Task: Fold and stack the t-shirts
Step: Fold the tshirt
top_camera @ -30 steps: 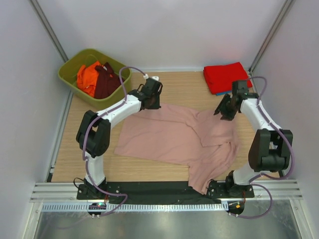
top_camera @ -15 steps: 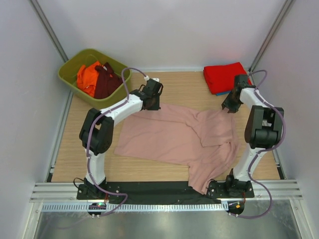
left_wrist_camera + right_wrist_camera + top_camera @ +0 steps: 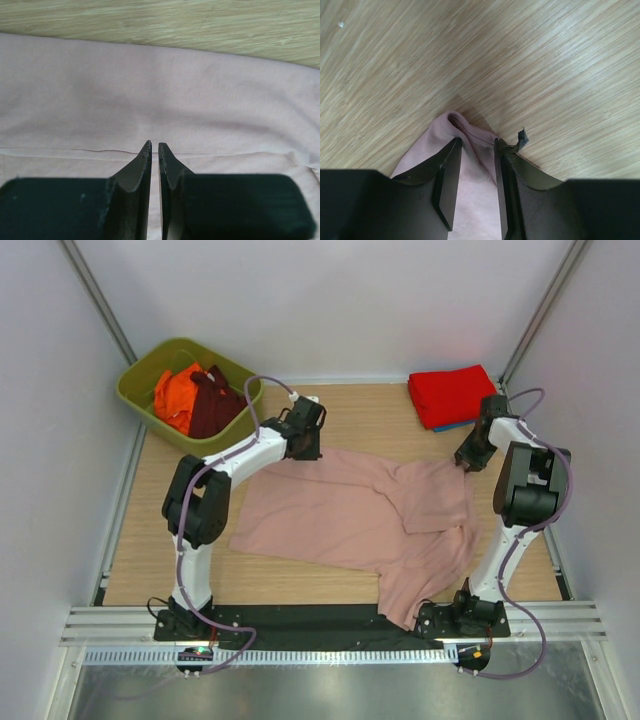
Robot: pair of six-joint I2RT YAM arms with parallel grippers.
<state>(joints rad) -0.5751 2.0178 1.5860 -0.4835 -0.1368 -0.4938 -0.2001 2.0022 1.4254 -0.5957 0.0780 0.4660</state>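
Overhead, both tools are visible; up close, the left tool (image 3: 154, 150) nearly shut, the right tool (image 3: 477, 150) pinching the pink t-shirt (image 3: 470, 165).

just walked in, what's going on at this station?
Both arms are working a pink t-shirt spread on the table. The left tool is nearly shut, hovering over the shirt; the right tool is closed on a corner of the same shirt at its far right end. A folded red t-shirt lies at the far right, over something blue. Orange and maroon tees wait in the green bin.
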